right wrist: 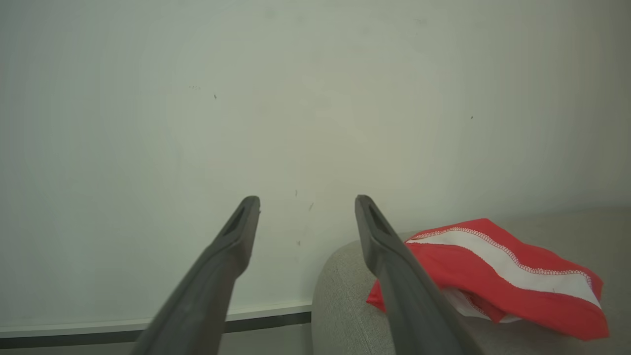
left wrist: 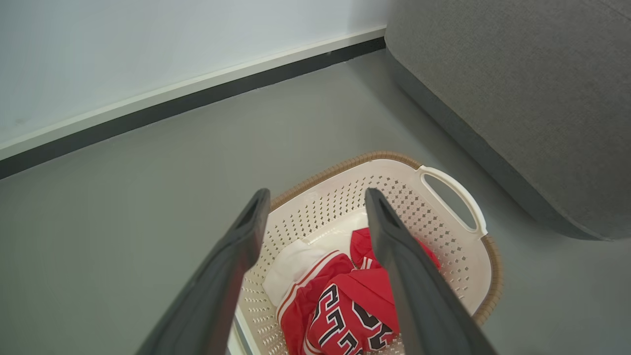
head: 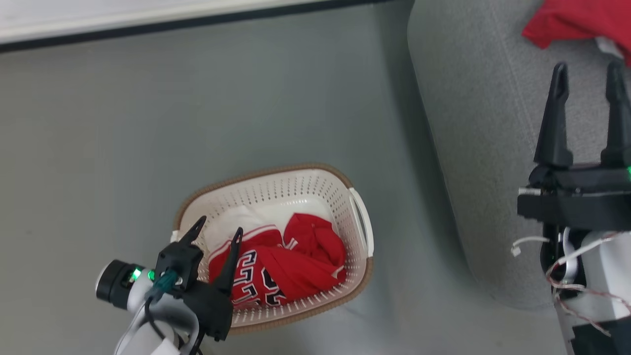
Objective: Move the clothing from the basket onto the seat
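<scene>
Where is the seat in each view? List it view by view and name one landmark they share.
Head view: the seat runs down the right side, right of the basket.
Left wrist view: the seat takes the upper right corner.
Right wrist view: the seat lies bottom right, under a red garment.
Shared landmark: the dark skirting strip at the wall's foot.

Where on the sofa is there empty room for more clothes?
The sofa is bare between its rounded floor-side edge and the red jersey lying near its wall end. The open right claw hangs over that stretch. The basket is crowded with jerseys.
</scene>
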Controlling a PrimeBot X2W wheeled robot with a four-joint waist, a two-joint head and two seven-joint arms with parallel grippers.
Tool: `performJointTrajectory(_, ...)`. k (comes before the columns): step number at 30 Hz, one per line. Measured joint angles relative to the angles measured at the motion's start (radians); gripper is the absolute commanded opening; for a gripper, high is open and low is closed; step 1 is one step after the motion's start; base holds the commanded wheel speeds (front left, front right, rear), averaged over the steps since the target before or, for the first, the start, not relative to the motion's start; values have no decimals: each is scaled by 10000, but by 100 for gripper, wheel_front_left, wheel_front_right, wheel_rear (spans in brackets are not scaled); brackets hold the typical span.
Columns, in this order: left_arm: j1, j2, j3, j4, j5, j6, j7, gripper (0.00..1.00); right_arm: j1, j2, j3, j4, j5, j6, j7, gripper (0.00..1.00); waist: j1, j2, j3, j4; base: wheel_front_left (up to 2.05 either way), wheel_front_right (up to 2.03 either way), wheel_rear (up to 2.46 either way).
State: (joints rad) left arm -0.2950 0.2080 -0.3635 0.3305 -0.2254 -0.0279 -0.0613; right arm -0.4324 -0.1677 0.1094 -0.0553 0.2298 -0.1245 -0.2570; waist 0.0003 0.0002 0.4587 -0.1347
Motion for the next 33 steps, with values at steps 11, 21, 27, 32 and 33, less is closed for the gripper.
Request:
performJointTrajectory(11,-1217,-40,-727,1231,685,-351,424,100,-1352,44,-67,-58,2,0,0,100,-1,0,1502,-272,0,0,0)
performJointTrajectory(21,-2424,90,-1348,2132,1327,-660,698,100,-2327,265,81,-259,2,12,-2,100,-1,1,3000,-507,0,0,0)
performJointTrajectory(27,-2884,236,-1618,2792,1647,-773,775,100,-2622,422,242,-209,0,29,-2,100,-1,0,3715,-730,0,0,0)
performJointTrajectory(32,-3210,293,-1965,3221,1868,-825,963,100,-2777,564,387,-171,-4,105,-2,100,-2,0,4074,-1010,0,0,0)
performJointTrajectory(33,-3281,307,-2025,3317,1916,-869,986,100,-2778,583,408,-184,-4,107,-4,100,-2,0,4132,-1065,0,0,0)
